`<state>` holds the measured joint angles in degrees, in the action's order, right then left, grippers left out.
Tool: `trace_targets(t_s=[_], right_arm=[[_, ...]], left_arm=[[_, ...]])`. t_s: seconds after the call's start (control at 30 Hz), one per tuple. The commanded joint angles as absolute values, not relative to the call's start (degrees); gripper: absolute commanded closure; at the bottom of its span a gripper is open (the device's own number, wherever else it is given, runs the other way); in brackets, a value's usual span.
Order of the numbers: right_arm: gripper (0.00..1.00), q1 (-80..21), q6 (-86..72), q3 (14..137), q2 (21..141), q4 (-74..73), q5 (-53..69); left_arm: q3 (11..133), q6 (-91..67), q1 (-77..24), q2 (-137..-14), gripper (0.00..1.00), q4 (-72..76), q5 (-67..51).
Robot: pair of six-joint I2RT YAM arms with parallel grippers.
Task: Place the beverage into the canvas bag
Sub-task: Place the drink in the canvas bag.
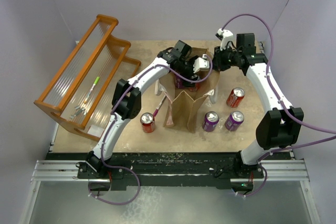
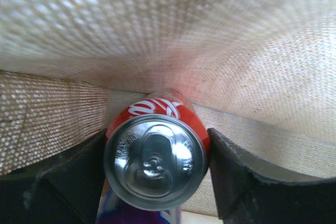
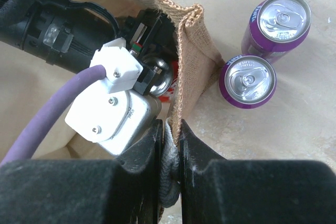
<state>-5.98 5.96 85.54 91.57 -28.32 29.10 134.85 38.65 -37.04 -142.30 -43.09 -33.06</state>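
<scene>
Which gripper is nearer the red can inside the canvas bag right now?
Left. The left gripper is down inside the canvas bag, fingers either side of the red can; the right gripper is clamped on the bag's rim.

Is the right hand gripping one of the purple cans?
No, the right hand is shut on the rim of the canvas bag, while both purple cans stand untouched beside it.
</scene>
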Motion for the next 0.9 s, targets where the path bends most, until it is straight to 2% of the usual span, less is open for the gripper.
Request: trace_targets(t_s=[0.0, 0.07, 0.2, 0.27, 0.37, 0.5, 0.67, 0.87], right_arm=[[0.86, -7.1, 5.4, 88.1, 90.4, -28.0, 34.5], [0.86, -7.1, 5.3, 88.0, 90.4, -27.9, 34.5], [0.86, -7.1, 5.5, 87.7, 90.3, -27.9, 34.4], [0.86, -7.1, 5.5, 87.6, 90.2, -27.8, 34.5], [0.86, -7.1, 5.5, 87.5, 90.2, -27.6, 34.6], [0.86, -7.1, 5.4, 87.5, 90.4, -27.4, 34.9], [0.86, -7.1, 5.4, 87.5, 90.3, -27.5, 34.7], [0.86, -7.1, 5.4, 87.9, 90.3, -27.6, 35.8]], left_arm=[[134.2, 35.4, -36.2, -138.7, 0.33, -37.0, -32.8], [133.9, 35.1, -36.2, -138.2, 0.42, -36.7, -33.7], [133.8, 34.9, -36.1, -137.6, 0.53, -36.4, -34.4], [134.0, 35.5, -36.2, -137.5, 0.56, -37.0, -34.3], [135.1, 37.5, -36.3, -138.2, 0.56, -39.8, -33.8], [137.2, 39.2, -36.9, -140.1, 0.49, -43.9, -32.8], [137.1, 38.1, -37.4, -139.8, 0.29, -42.4, -31.9], [136.4, 36.3, -37.4, -137.3, 0.14, -40.1, -32.2]])
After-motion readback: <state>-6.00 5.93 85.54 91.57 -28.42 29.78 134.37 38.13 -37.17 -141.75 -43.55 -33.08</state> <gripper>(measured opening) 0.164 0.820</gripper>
